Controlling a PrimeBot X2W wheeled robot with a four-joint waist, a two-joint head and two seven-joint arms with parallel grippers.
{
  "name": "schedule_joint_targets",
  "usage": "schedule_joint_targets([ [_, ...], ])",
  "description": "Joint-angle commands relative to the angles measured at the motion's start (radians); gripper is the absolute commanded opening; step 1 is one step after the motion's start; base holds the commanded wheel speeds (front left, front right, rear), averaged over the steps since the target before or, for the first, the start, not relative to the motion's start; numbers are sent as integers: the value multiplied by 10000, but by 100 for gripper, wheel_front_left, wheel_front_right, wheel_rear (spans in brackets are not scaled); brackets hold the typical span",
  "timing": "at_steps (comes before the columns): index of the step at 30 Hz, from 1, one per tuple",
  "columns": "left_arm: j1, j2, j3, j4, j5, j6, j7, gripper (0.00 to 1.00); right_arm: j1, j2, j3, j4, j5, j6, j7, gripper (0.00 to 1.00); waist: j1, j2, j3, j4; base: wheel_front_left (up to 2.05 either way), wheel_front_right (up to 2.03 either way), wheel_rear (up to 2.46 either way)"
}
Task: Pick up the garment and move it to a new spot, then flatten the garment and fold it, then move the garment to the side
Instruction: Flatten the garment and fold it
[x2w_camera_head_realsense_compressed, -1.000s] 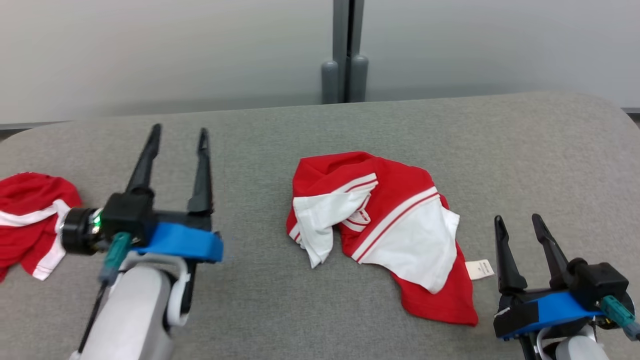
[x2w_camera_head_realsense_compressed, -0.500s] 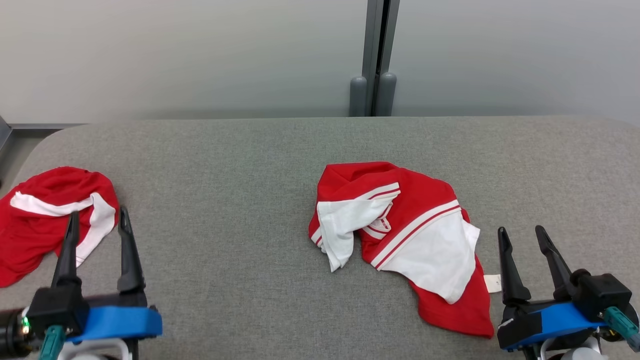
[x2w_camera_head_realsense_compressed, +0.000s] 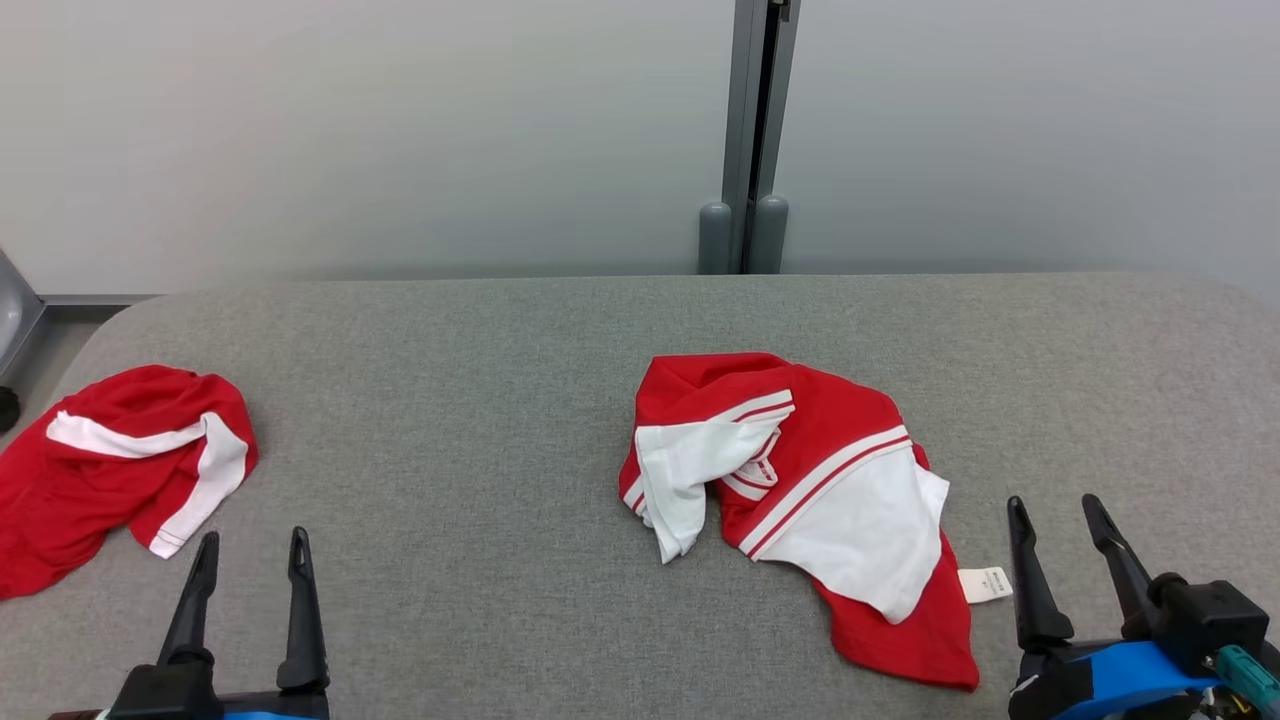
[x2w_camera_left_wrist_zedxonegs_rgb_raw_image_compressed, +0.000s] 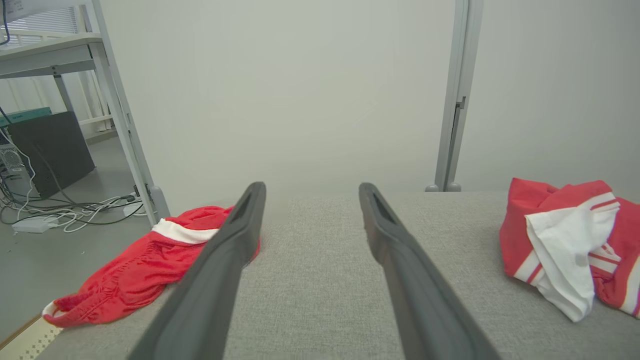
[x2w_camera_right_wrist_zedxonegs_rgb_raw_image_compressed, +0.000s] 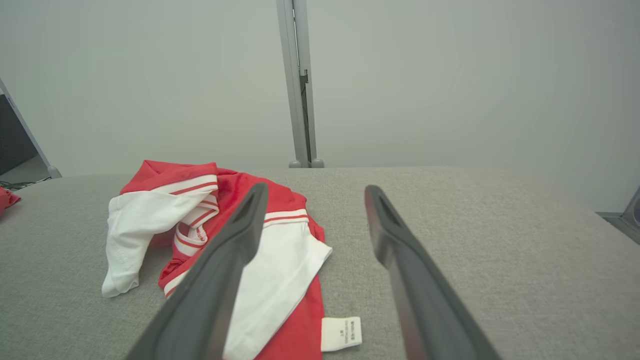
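A crumpled red and white garment (x2w_camera_head_realsense_compressed: 800, 490) lies in the middle of the grey table (x2w_camera_head_realsense_compressed: 480, 400), with a white label at its lower right edge. It also appears at the right of the left wrist view (x2w_camera_left_wrist_zedxonegs_rgb_raw_image_compressed: 570, 255) and at the left of the right wrist view (x2w_camera_right_wrist_zedxonegs_rgb_raw_image_compressed: 210, 235). My left gripper (x2w_camera_head_realsense_compressed: 252, 545) stands open at the lower left, empty, near the table's front. My right gripper (x2w_camera_head_realsense_compressed: 1058, 510) is open and empty at the lower right, just right of the garment's label. Its left finger overlaps the garment in the right wrist view, gripper (x2w_camera_right_wrist_zedxonegs_rgb_raw_image_compressed: 312, 192).
A second red and white garment (x2w_camera_head_realsense_compressed: 110, 470) lies bunched at the table's left edge (x2w_camera_left_wrist_zedxonegs_rgb_raw_image_compressed: 150, 260). A grey post (x2w_camera_head_realsense_compressed: 745, 140) stands behind the table against a pale wall. A desk frame and cables (x2w_camera_left_wrist_zedxonegs_rgb_raw_image_compressed: 65, 210) sit on the floor to the left.
My left gripper has drawn back from over the table's left side toward the front edge, staying open. The head camera has shifted, so the whole scene sits lower. The right gripper has barely moved.
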Motion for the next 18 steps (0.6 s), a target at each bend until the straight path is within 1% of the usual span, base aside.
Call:
schedule_joint_targets([
  [1, 28, 12, -88, 36, 44, -35, 51, 100, 184, -19, -42, -110, -49, 3, 73, 100, 1, 0, -21, -17, 0, 0, 0],
  [6, -237, 98, -270, -151, 225, 85, 487, 100, 301, -15, -81, -391, -104, 1, 301, 100, 1, 0, -57, -36, 0, 0, 0],
  [9, -335, 66, -251, -267, 96, 116, 726, 100, 352, -13, -75, -526, -127, 1, 408, 100, 1, 0, -51, -46, 0, 0, 0],
  [12, -373, 14, -204, -422, -49, 156, 859, 100, 402, -9, -42, -645, -134, 1, 508, 100, 1, 0, -40, -69, 0, 0, 0],
  [18, -307, 116, -198, -573, -99, 189, 1019, 100, 446, -5, -15, -819, -156, 1, 680, 100, 1, 0, -19, -98, 0, 0, 0],
])
